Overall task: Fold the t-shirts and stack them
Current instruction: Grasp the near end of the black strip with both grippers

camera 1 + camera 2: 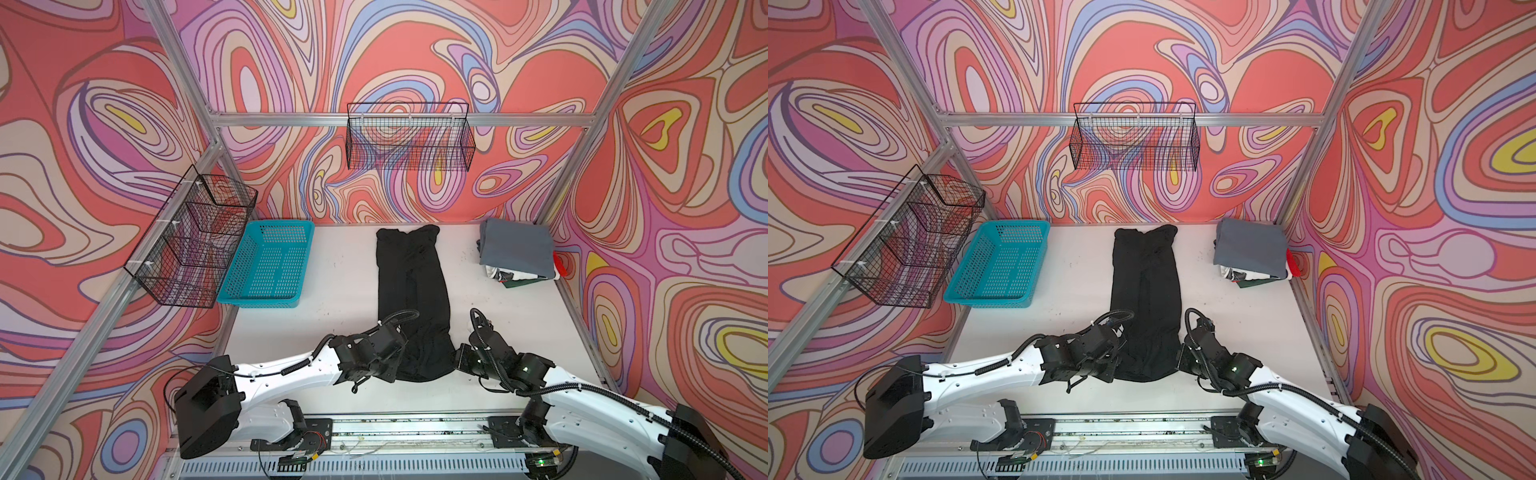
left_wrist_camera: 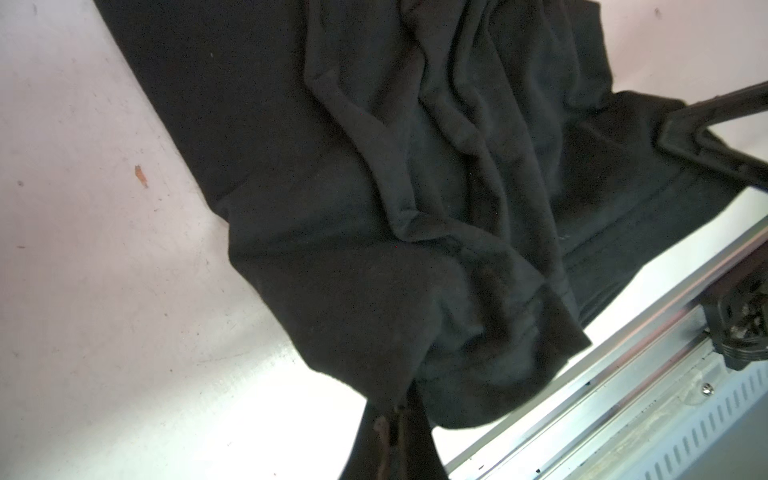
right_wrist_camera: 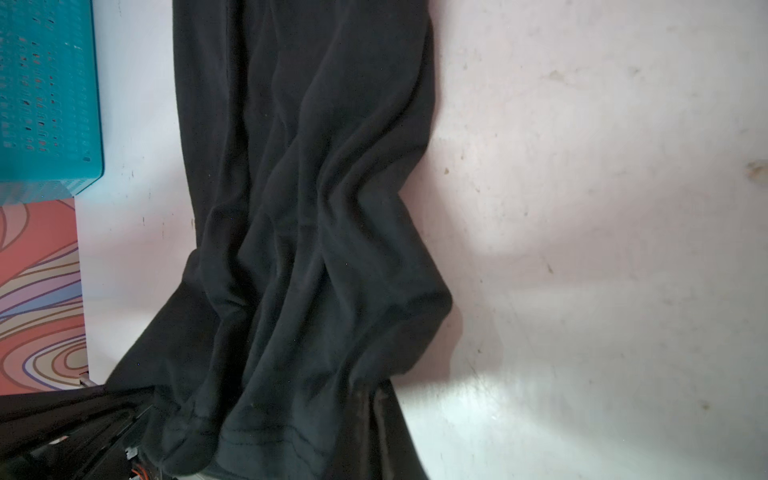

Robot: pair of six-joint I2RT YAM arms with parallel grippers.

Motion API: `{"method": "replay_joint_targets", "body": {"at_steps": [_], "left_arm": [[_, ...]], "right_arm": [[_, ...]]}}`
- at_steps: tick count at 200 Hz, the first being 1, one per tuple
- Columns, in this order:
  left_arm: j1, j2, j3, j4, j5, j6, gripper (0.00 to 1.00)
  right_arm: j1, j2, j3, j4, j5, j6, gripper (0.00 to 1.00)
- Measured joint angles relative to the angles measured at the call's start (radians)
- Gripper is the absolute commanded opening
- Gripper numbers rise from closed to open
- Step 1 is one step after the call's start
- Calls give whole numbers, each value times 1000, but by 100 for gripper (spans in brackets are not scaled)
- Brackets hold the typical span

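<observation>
Top views both show me the black shirt (image 1: 409, 291) (image 1: 1146, 291) lying flat on the table (image 1: 332, 270) at mid-frame as a long narrow strip. Its long axis runs nearly straight up the frame, leaning slightly left toward the top. The far end sits close under the back wall, and the stitched hem end points down the frame, where it spreads wider between my two arms. On the left wrist view, the left gripper (image 2: 392, 415) is pinched fully closed on one hem corner, with the cloth drawn into folds toward it. On the right wrist view, the right gripper (image 3: 374, 395) is likewise clamped tight on the opposite hem corner. A stack (image 1: 515, 249) with a grey shirt on top, and white, green and red edges showing beneath, sits right of the strip's far end, well apart from it. The basket (image 1: 270, 266) stands left of the strip, not touching it.
</observation>
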Motion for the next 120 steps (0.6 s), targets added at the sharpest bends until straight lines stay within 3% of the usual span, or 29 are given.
{"method": "replay_joint_targets", "body": {"at_steps": [120], "left_arm": [[97, -18, 36, 26, -21, 14, 0]], "right_arm": [[0, 121, 194, -19, 39, -33, 0]]}}
